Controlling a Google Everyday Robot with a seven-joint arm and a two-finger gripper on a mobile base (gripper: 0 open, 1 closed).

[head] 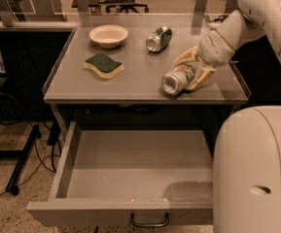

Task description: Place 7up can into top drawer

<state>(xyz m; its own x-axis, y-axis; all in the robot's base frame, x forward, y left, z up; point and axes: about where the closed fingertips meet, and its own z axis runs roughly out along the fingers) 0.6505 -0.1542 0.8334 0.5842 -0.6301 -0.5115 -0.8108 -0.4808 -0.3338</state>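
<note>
The 7up can, silvery with pale green patches, lies on its side between the fingers of my gripper, its shiny end facing the camera. The gripper is shut on the can and holds it at the table's front right, close to the table top near its front edge. The top drawer is pulled open below the table. It is a shallow grey tray with nothing in it, and its dark pull handle shows on the front panel.
A darker green can lies at the back of the table. A cream bowl and a green-and-yellow sponge sit on the left half. My own white body covers the drawer's right end.
</note>
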